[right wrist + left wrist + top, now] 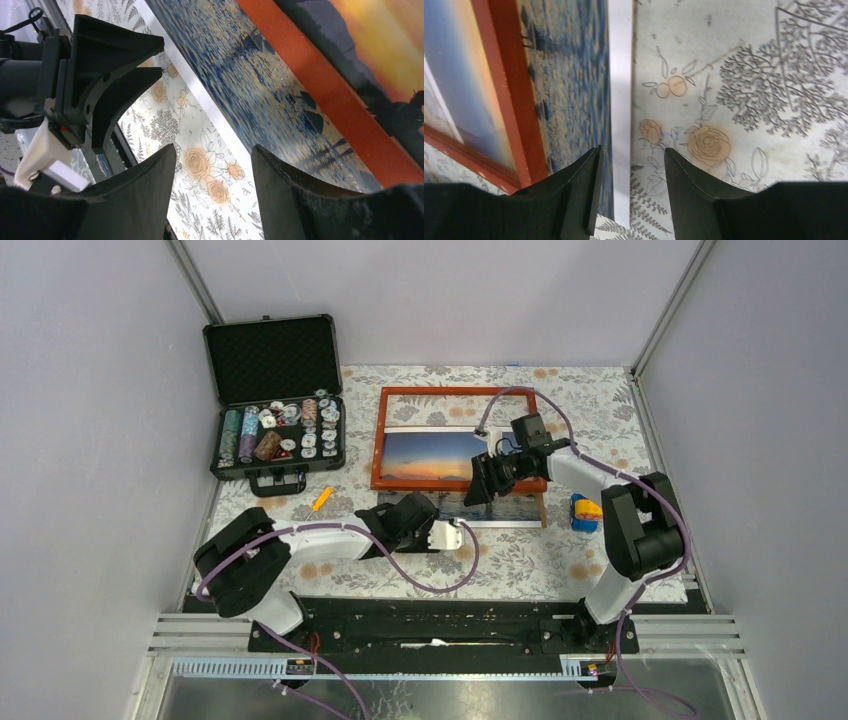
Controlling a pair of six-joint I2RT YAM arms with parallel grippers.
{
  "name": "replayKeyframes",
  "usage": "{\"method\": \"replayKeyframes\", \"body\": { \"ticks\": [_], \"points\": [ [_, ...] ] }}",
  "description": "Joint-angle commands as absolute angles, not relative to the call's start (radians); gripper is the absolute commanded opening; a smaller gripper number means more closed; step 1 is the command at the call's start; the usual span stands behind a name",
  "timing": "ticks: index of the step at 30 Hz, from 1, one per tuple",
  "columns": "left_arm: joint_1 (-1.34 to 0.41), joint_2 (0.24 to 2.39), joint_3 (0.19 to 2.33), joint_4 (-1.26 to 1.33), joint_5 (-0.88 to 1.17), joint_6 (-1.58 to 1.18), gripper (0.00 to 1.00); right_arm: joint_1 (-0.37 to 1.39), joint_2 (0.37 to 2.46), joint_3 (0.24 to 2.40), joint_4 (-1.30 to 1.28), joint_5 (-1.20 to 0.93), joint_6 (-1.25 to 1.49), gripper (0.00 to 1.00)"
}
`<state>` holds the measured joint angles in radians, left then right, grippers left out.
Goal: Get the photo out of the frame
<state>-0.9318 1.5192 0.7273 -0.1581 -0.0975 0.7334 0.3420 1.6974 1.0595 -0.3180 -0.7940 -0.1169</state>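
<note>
The orange-red frame (455,392) lies flat at the middle of the table. The photo (500,508), a sunset over blue water, has slid partly out past the frame's near rail. My left gripper (432,518) is open at the photo's near left corner. In the left wrist view its jaws (632,150) straddle the photo's white border, with the photo (569,75) and frame (509,100) to the left. My right gripper (480,480) is open and empty above the photo's near edge. The right wrist view (214,147) shows the photo (260,85), the frame (330,95) and the left gripper (161,59).
An open black case (275,430) with poker chips stands at the back left. A small orange object (321,499) lies near it. A blue and yellow object (584,510) sits right of the photo. A floral cloth (520,560) covers the table, and walls close in both sides.
</note>
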Motion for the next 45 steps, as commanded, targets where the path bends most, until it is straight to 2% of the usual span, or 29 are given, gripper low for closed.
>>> {"method": "replayKeyframes", "body": {
  "ticks": [1, 6, 11, 16, 19, 31, 37, 45],
  "points": [
    [-0.938, 1.555, 0.729, -0.028, -0.17, 0.75, 0.52, 0.383, 1.737, 1.093, -0.249, -0.744, -0.107, 0.62],
    [-0.937, 1.597, 0.732, -0.004, -0.195, 0.766, 0.46, 0.416, 1.784, 1.091, -0.249, -0.696, -0.127, 0.57],
    [-0.937, 1.59, 0.77, -0.051, -0.17, 0.759, 0.25, 0.431, 1.819, 1.078, -0.259, -0.669, -0.146, 0.54],
    [-0.938, 1.554, 0.799, -0.107, -0.149, 0.762, 0.17, 0.439, 1.81, 1.07, -0.279, -0.667, -0.178, 0.56],
    [-0.938, 1.547, 0.808, -0.122, -0.146, 0.77, 0.16, 0.439, 1.786, 1.065, -0.291, -0.675, -0.202, 0.6],
    [-0.937, 1.527, 0.834, -0.132, -0.163, 0.78, 0.15, 0.447, 1.719, 1.038, -0.34, -0.657, -0.298, 0.87],
    [-0.936, 1.531, 0.804, -0.08, -0.205, 0.802, 0.15, 0.449, 1.668, 1.043, -0.376, -0.686, -0.276, 0.88],
    [-0.936, 1.542, 0.728, 0.051, -0.268, 0.841, 0.21, 0.441, 1.629, 1.072, -0.396, -0.657, -0.257, 0.9]
  ]
}}
